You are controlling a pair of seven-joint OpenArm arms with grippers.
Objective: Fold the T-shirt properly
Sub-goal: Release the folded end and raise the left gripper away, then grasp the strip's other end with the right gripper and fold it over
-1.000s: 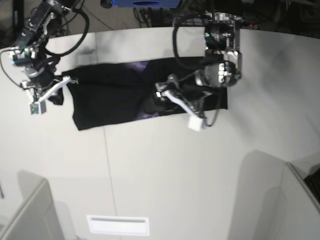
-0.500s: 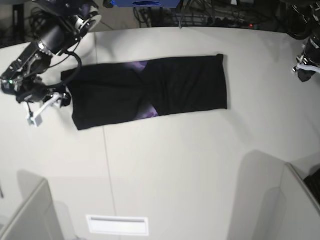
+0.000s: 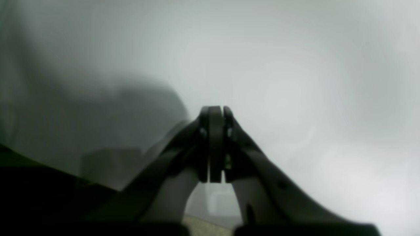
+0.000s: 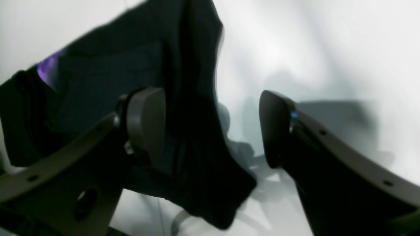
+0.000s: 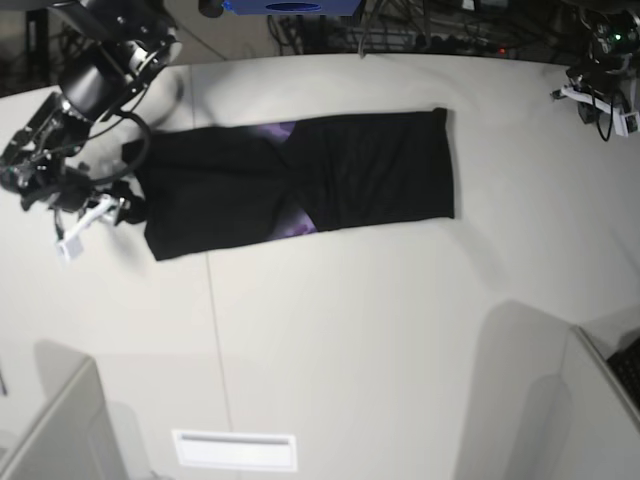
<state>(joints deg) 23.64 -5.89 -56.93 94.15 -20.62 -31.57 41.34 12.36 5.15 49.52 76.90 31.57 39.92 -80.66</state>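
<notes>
Risk sat mainly at the shirt's (image 5: 300,180) sleeve end. The shirt lay flat on the table (image 5: 380,340) as a long black strip, both sides already turned in, with slivers of purple print showing near the middle. The right gripper (image 4: 211,131) stood wide apart, holding nothing, one fingertip (image 4: 146,121) over the cloth and the other over bare table, straddling the shirt's edge. The left gripper (image 3: 215,144) was pressed fully together on nothing, hanging over empty table well away from the shirt at the far corner.

If the right gripper closed from there, it would probably catch only the top layer or a loose sleeve tip, and lifting that would peel the side fold open instead of carrying the whole end across. With the left arm so far off, nothing pinned the hem end, so a one-handed drag could skew the strip or bunch it. Both wrist views were blurred, so how near the fingers were to the cloth was uncertain.
</notes>
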